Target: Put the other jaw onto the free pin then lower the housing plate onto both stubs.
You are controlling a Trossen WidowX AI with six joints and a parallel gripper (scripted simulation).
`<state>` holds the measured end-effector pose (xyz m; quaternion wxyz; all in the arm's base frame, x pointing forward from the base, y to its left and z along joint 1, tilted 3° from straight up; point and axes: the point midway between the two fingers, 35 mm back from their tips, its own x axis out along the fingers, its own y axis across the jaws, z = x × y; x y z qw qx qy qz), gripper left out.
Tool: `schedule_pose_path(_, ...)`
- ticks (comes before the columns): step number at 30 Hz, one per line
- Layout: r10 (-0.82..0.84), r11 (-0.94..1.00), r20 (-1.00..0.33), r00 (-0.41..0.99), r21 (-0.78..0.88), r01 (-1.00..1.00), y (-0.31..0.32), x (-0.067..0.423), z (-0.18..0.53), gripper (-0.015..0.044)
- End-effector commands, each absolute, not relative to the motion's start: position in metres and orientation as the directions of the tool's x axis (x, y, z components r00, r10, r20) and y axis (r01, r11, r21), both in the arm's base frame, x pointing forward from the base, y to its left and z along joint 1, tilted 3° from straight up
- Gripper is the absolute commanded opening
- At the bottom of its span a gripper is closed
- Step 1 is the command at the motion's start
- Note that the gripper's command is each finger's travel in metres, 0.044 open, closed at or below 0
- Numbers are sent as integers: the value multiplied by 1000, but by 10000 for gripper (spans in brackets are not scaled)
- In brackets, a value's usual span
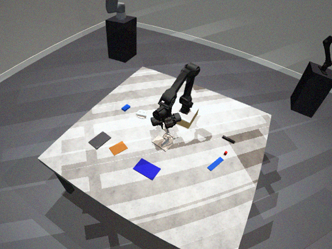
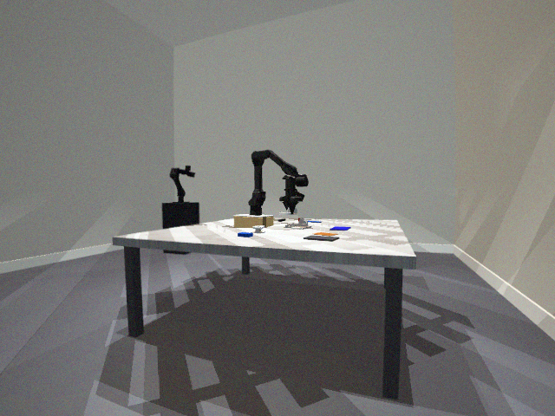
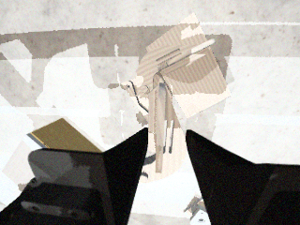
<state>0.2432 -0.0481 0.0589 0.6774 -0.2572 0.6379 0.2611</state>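
My gripper (image 1: pixel 167 129) (image 2: pixel 291 212) (image 3: pixel 167 132) is shut on the loose jaw (image 3: pixel 159 141), a pale slotted piece with a tall rib. It holds the jaw above the pale base plate (image 1: pixel 165 148) (image 3: pixel 194 107), and the two overlap in the wrist view. The mounted jaw (image 3: pixel 161 62) lies on the base plate, partly covered by the held piece. The pins and the gear teeth cannot be made out clearly. A small white bracket-like part (image 1: pixel 141 114) (image 2: pixel 258 229) (image 3: pixel 200 216), apparently the housing plate, lies apart on the table.
A tan box (image 1: pixel 188 117) (image 2: pixel 251 221) (image 3: pixel 66 133) stands near the arm's base. A dark plate (image 1: pixel 99 139), an orange plate (image 1: pixel 118 148), a blue plate (image 1: pixel 146 169), a blue block (image 1: pixel 125 107), a blue strip (image 1: pixel 215 163), a red piece (image 1: pixel 225 153) and a black rod (image 1: pixel 228 139) lie around.
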Motion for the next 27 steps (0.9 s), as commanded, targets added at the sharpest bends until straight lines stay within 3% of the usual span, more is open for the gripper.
schedule_pose_path(1,23,812,-998,50,-11,-584,-38,241,60,134)
schedule_pose_path(27,29,998,-998,51,32,60,13,228,60,134)
